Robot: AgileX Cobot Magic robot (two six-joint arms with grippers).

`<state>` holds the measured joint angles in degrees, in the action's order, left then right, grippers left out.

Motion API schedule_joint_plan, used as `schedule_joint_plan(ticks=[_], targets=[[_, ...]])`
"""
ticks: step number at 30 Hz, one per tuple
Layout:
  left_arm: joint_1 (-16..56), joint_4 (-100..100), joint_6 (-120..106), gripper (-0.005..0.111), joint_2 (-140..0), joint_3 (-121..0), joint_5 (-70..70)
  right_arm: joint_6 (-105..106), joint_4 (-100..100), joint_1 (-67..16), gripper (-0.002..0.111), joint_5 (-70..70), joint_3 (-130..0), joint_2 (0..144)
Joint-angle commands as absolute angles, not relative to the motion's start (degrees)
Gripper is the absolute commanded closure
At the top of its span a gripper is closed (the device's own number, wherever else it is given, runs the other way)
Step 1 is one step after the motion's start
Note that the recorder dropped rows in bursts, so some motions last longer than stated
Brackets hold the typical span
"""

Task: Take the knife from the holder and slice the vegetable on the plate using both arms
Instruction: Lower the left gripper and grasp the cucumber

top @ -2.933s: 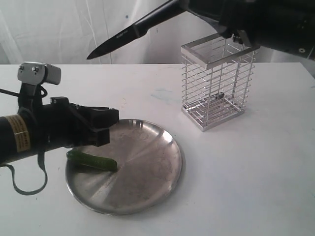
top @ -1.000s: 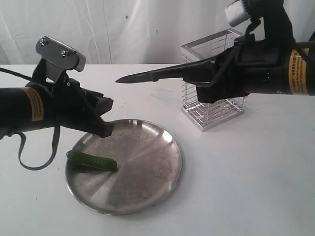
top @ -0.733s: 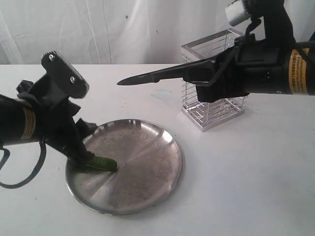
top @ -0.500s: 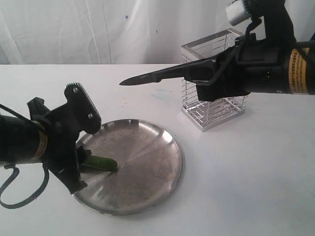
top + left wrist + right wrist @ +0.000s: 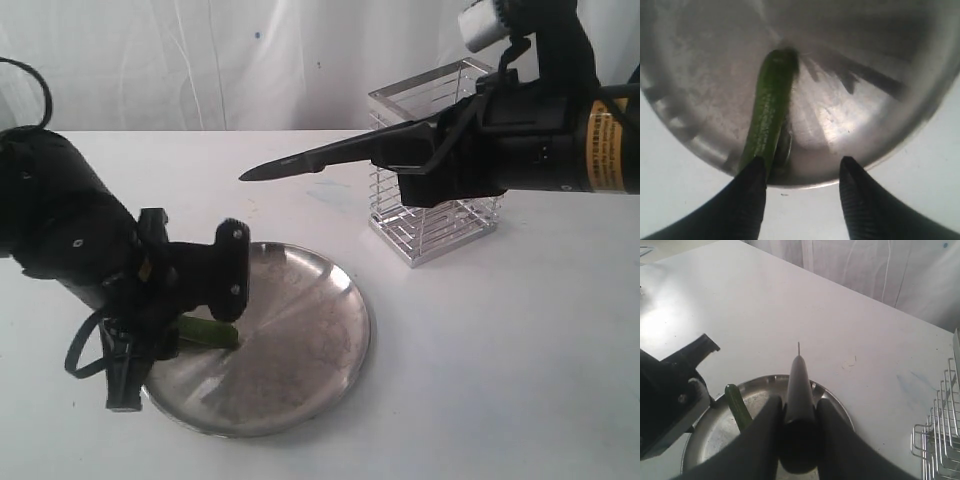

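Our right hand point(image 5: 799, 401) is pressed together on the black handle of the knife point(image 5: 310, 158). It carries the knife roughly level in the air, with the dark blade pointing across the table point(image 5: 500, 380) toward the plate point(image 5: 300, 330). The knife is out of the wire holder point(image 5: 440, 235), which stands upright on the table behind that hand. We judge that the blade is held high and to one side so that it stays clear of our other arm until the vegetable is secured.

Our left hand point(image 5: 802, 165) hangs low over the near edge of the plate, pointing down at the small green cucumber point(image 5: 771, 100), which lies flat on the steel just inside the rim. We take this placement as preparation to pin the cucumber, since a glossy round vegetable on smooth metal would likely roll or skid under a blade.

The left hand's fingers point(image 5: 752, 200) are about half open. In the left wrist view, one tip sits right at the cucumber's near end. We cannot tell whether it touches or only overlaps it. The other tip stands well apart over bare plate, so nothing is pinched yet. The hand straddles only that near end, which leaves the far end free for cutting.

We judge that the slicing has not begun, because the cucumber looks whole.
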<state>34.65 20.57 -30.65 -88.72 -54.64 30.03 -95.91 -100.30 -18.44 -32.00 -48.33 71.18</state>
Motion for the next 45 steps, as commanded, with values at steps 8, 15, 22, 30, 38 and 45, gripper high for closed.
schedule_joint_plan(ticks=[8, 15, 22, 30, 38, 45], targets=[[35.0, 29.7, -38.0, 0.056, -96.2, -56.7, 25.4, -96.3, -99.9, -18.5, 0.108, -32.3, -48.5, 70.5], [33.4, 30.2, -37.7, 0.058, -99.4, -56.8, 22.6, -96.3, -99.9, -18.5, 0.108, -32.8, -48.5, 70.5], [31.0, 30.8, -36.0, 0.058, -99.8, -58.4, 21.7, -97.6, -99.9, -18.5, 0.108, -33.5, -48.5, 70.5], [31.0, 30.8, -34.4, 0.058, -102.0, -58.4, 25.1, -97.9, -99.9, -18.5, 0.108, -33.5, -48.5, 70.5], [31.0, 30.8, -34.3, 0.065, -104.5, -58.4, 24.1, -98.1, -99.9, -18.5, 0.108, -33.5, -48.5, 70.5], [31.0, 31.7, -32.6, 0.084, -105.1, -58.8, 24.4, -98.1, -99.9, -18.5, 0.108, -33.5, -48.5, 70.5]])
